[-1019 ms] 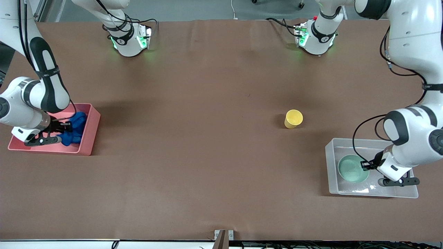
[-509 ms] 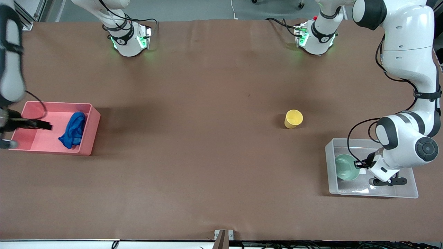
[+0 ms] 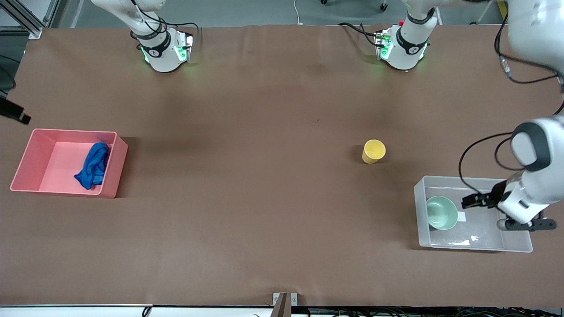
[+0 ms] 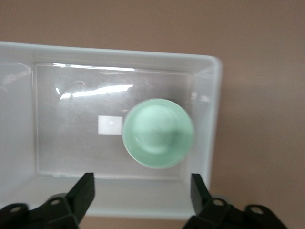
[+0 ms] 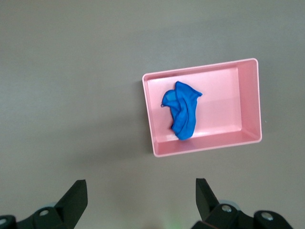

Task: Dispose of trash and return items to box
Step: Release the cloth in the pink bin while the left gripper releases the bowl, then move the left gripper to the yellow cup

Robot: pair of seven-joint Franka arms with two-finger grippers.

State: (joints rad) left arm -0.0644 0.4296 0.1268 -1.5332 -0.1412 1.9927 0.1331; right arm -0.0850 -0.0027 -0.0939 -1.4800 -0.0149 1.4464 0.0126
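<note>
Cloth [image 3: 93, 165] of bright blue lies crumpled in the pink bin [image 3: 33, 149] at the right arm's end of the worktop [image 3: 264, 198], against the wall that faces the table's middle. The right wrist view shows the same cloth and bin from high above, with the right claw [image 5: 141, 198] spread wide and holding nothing — something the front view barely gives, since only a dark tip at its edge, probably part of that claw [image 3: 15, 113], is visible there.

At the left arm's end, the mint-green bowl [image 3: 442, 212] sits upright in the clear box [image 3: 484, 244], close to the wall toward the table's middle. The left claw [image 3: 478, 200] hangs over the box, just beside the bowl but apart from it. The front view does not settle its grip; the left wrist view does — the left claw [image 4: 142, 190] is released, fingers wide, empty. That view also shows the small white label [image 4: 110, 125] on the box floor, touching the bowl's rim.

The yellow cup [image 3: 373, 151] stands alone on the worktop, farther from the front camera than the box and well apart from it; neither wrist view shows it.
</note>
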